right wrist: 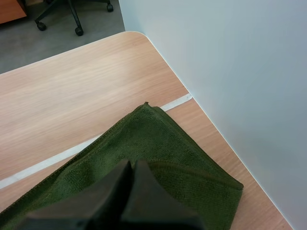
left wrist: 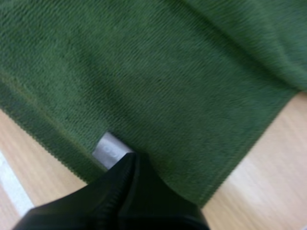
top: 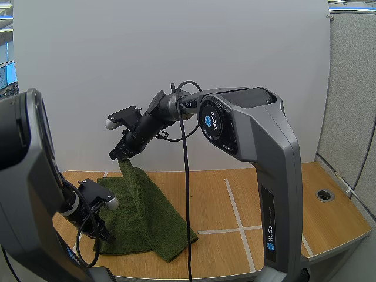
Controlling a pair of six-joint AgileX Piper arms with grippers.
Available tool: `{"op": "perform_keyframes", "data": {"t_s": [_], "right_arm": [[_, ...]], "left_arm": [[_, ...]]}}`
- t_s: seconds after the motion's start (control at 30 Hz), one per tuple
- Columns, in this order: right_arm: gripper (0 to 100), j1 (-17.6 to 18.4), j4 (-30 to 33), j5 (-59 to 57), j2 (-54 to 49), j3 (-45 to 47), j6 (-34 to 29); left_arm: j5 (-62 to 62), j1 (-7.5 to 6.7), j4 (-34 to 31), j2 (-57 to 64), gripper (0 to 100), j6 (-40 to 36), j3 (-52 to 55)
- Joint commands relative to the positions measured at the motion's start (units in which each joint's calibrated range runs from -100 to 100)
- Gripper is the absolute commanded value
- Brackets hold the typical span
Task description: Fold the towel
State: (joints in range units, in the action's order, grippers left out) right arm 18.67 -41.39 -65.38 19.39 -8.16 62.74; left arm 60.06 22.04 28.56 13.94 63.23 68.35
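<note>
A dark green towel (top: 147, 217) lies partly on the wooden table (top: 282, 211), with one part pulled up into the air. My right gripper (top: 120, 155) is shut on that raised part well above the table, and the cloth hangs down from its tips. In the right wrist view the closed fingers (right wrist: 130, 165) pinch the towel (right wrist: 158, 139) over the table's far corner. My left gripper (top: 103, 232) is low at the towel's near left edge. Its fingers lie together as one wedge (left wrist: 132, 155) over the towel (left wrist: 168, 72), beside a small grey label (left wrist: 111, 149).
White tape lines (top: 235, 205) cross the tabletop to the right of the towel. A round cable hole (top: 324, 195) sits near the table's right edge. A white wall (top: 176, 47) stands right behind the table.
</note>
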Motion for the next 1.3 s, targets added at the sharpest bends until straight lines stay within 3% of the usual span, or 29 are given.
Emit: {"op": "perform_keyframes", "data": {"t_s": [0.0,0.73,0.93,1.27], "right_arm": [[0,-0.1,0.1,-1.2,-0.4,-0.3,-0.1],[0,-0.1,-0.3,-1.4,-0.4,-0.3,-0.1],[0,-0.1,-3.8,-1.9,-0.4,-0.3,0.0],[0,3.3,-3.5,5.9,0.2,-2.6,0.2]], "left_arm": [[-5.5,0.16,1.2,-1.9,0,0.7,0.8],[-12.2,0.16,4.4,-9.0,0,2.4,0.8],[-12.3,0.16,3.9,-9.0,0,2.4,0.8],[-12.5,0.16,3.3,-9.0,0,2.4,0.8]]}}
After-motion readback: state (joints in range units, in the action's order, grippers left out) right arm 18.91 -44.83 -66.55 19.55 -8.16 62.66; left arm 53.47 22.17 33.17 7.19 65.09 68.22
